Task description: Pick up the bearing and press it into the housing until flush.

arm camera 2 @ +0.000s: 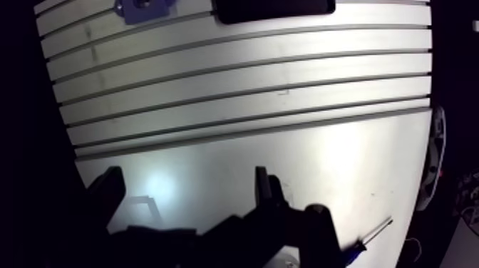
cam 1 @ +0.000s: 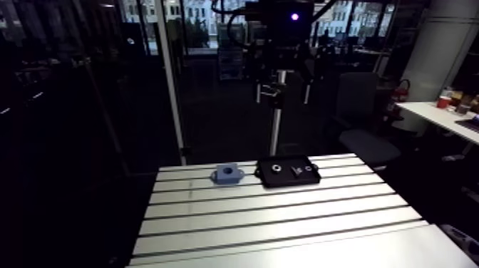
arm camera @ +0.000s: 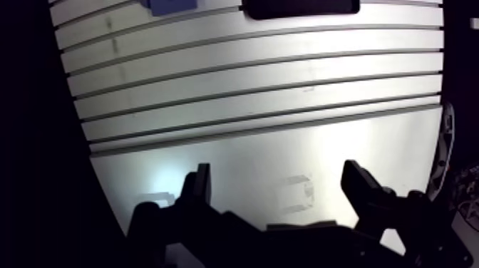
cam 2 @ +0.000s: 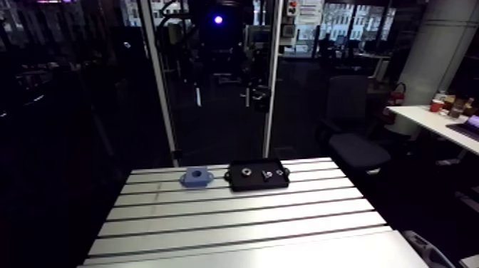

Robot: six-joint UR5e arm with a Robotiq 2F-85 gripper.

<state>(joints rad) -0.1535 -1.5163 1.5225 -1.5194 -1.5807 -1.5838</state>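
The blue housing (cam 1: 227,174) stands on the slotted table near its far edge. Right beside it lies a black tray (cam 1: 291,179) holding the ring-shaped bearing (cam 1: 275,169) and a couple of small parts. My gripper (arm camera: 278,187) hangs high over the near, smooth part of the table, open, with nothing between its fingers (arm camera: 202,187). In the wrist view the housing (arm camera 2: 145,8) and the tray (arm camera 2: 274,8) lie far ahead of the fingers. In the arm view the gripper (cam 1: 284,94) shows small and dark, well above the tray.
Slotted aluminium table (cam 1: 285,214) with a smooth plate along its near edge. A thin tool with a blue handle (arm camera 2: 371,239) lies on that plate beside the gripper. Dark drop-offs border the table on both sides.
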